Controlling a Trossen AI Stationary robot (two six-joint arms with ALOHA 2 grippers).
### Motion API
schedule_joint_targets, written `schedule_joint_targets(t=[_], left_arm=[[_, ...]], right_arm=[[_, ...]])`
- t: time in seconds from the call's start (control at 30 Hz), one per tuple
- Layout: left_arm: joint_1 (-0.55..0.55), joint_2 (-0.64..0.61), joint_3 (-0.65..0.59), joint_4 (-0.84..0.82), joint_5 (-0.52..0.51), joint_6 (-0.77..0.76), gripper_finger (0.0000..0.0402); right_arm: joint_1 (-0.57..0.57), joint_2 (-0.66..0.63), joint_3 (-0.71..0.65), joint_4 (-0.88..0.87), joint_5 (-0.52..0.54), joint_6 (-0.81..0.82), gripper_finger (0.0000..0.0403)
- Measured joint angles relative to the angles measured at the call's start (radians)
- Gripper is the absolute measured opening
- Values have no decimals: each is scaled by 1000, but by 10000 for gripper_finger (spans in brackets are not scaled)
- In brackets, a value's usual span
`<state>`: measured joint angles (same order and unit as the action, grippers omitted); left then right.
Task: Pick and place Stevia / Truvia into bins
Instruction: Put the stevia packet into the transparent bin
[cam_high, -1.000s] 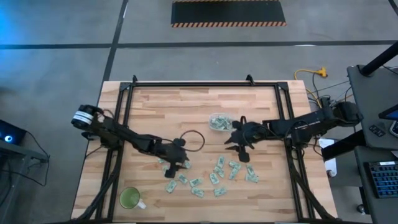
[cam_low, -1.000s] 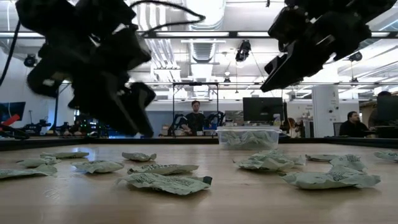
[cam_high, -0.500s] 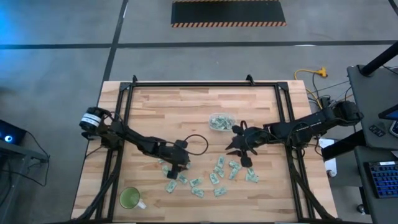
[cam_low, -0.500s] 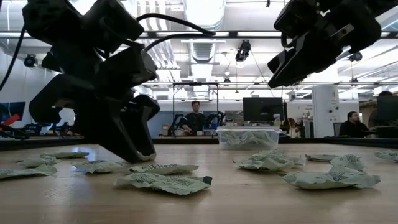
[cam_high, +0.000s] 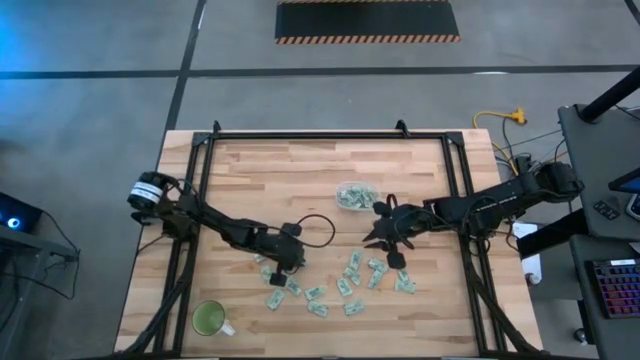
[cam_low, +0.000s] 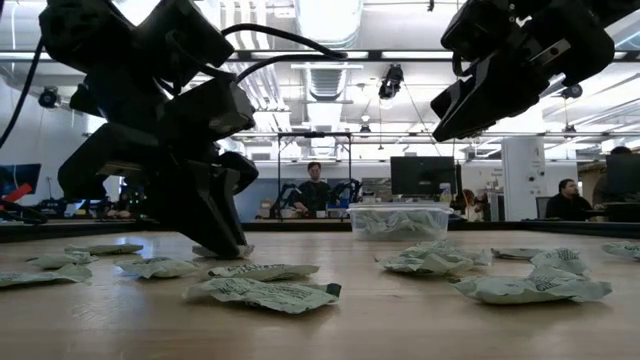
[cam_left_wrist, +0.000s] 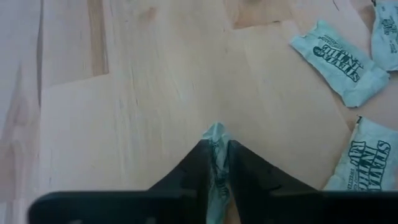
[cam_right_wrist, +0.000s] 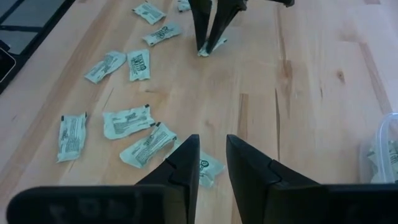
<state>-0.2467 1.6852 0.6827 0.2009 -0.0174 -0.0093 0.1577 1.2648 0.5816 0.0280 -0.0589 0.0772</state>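
one sachet (cam_left_wrist: 216, 163) sits pinched in the left end effector (cam_left_wrist: 214, 163); the right end effector (cam_right_wrist: 212, 163) hovers narrowly parted.

1. Green cup with a handle (cam_high: 210, 319), set near the table's front left corner.
2. Wooden table top (cam_high: 300, 180), framed by black rails.
3. Hazard-striped black mat (cam_high: 367, 21), laid on the floor.
4. Yellow cable (cam_high: 500, 117), seen beside the table.
5. Seated person (cam_low: 568, 200), seen in the room behind.

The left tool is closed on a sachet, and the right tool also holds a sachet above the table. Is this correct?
Only partly. The right wrist view shows the right tool holding nothing, above a sachet lying on the table. The left tool does pinch a sachet.
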Motion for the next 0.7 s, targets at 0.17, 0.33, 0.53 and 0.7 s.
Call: schedule_joint_targets(t=[0.17, 0.33, 0.53, 0.7], left_arm=[[6, 0, 12, -5, -2, 21, 6], [8, 0, 52, -3, -45, 76, 8], [41, 0, 142, 1, -213, 230, 8], [125, 0, 210, 52, -255, 331, 8]], right_arm=[[0, 0, 0, -5, 0, 2, 68], [0, 0, 0, -23, 0, 2, 68], [0, 0, 0, -26, 0, 26, 68], [0, 0, 0, -25, 0, 28, 68]])
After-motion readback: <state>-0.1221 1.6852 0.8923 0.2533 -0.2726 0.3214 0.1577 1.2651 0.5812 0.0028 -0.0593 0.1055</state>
